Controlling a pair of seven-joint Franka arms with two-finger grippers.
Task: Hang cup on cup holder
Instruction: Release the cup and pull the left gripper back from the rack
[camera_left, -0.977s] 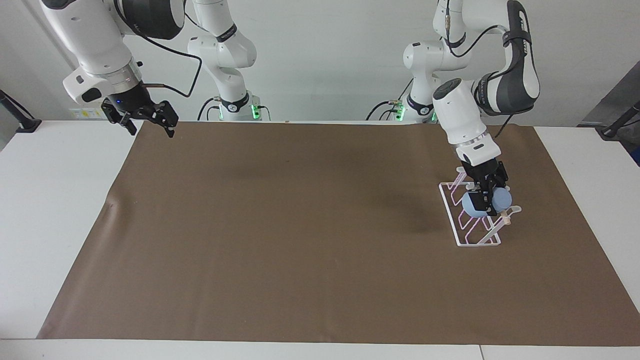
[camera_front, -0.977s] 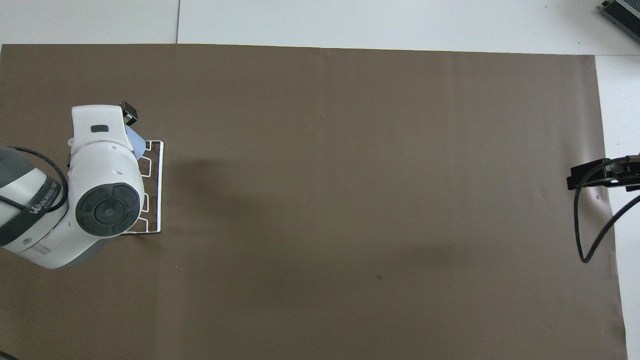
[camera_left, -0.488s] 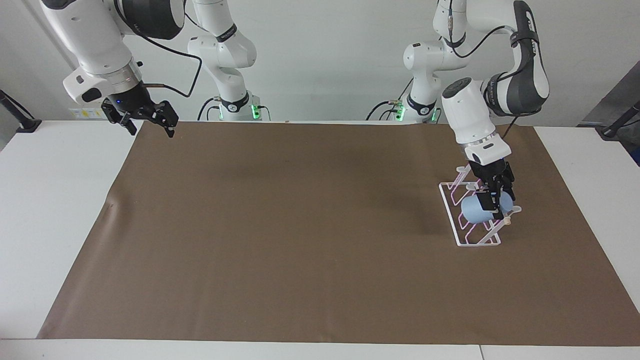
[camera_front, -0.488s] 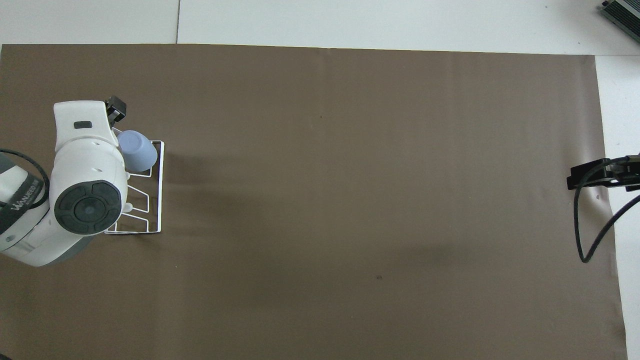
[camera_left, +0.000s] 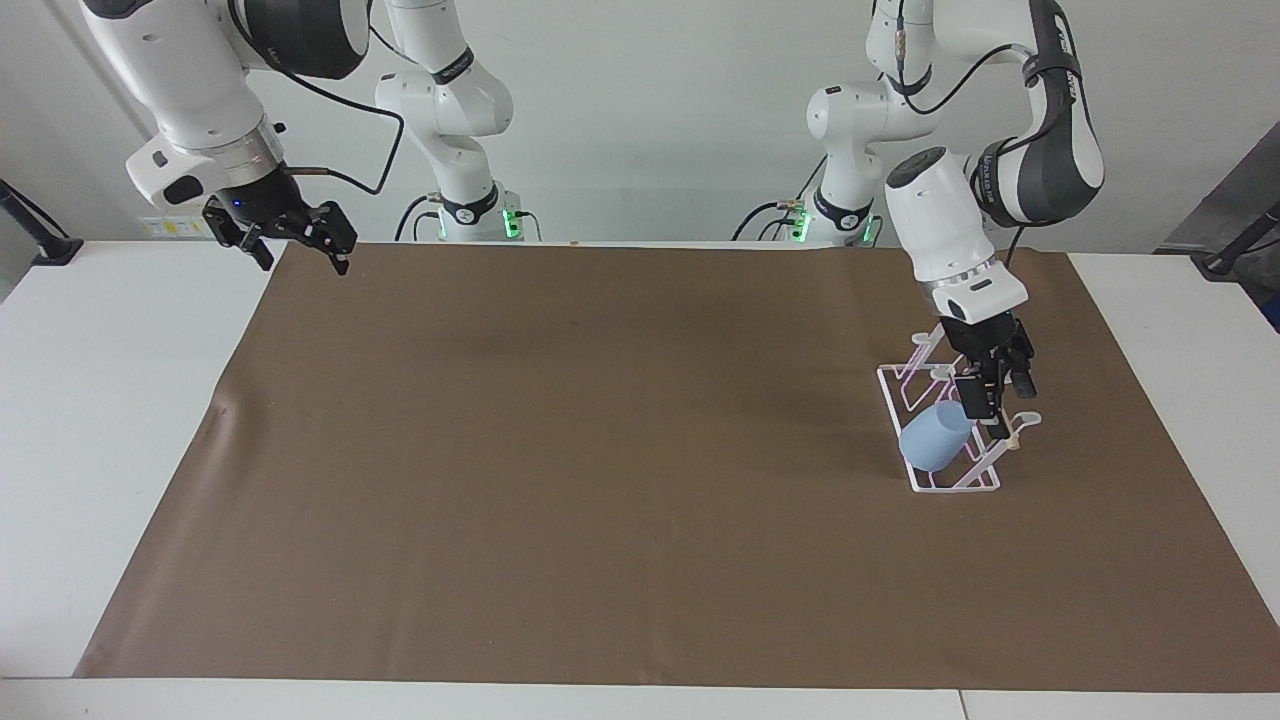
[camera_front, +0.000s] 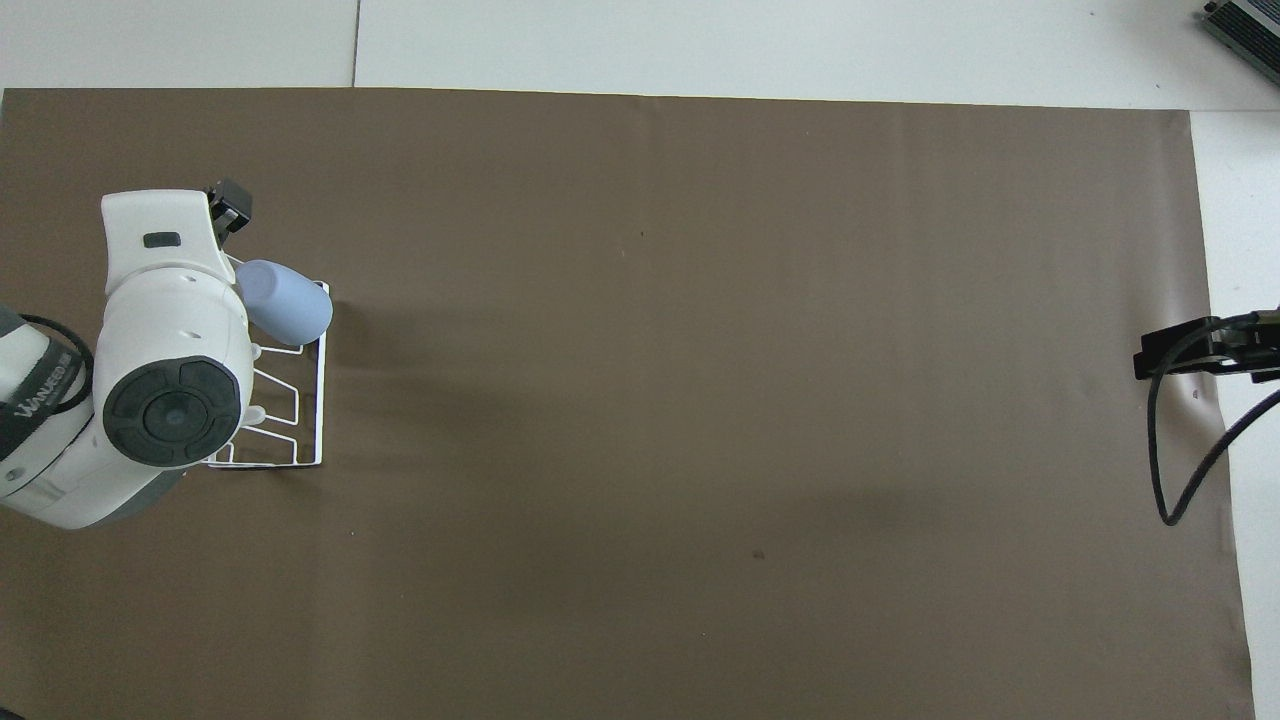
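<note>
The light-blue cup (camera_left: 935, 437) (camera_front: 287, 303) hangs tilted over a slanted prong of the white wire cup holder (camera_left: 955, 488) (camera_front: 318, 400), at the rack's end farther from the robots. Its open mouth points down toward the middle of the table. My left gripper (camera_left: 996, 400) stands open just above the rack's wooden dowel, beside the cup's closed base and no longer around the cup. In the overhead view the left arm hides most of that gripper; only one finger (camera_front: 230, 203) shows. My right gripper (camera_left: 303, 262) (camera_front: 1150, 362) waits open above the mat's edge at the right arm's end.
A brown mat (camera_left: 600, 450) covers most of the white table (camera_left: 100, 400). The rack stands on it toward the left arm's end. A black cable (camera_front: 1165, 470) loops down from the right gripper.
My left gripper has opened and let go of the cup, then drawn back a little toward the left arm's end. The cup has slid down the prong. The right arm has not moved.
</note>
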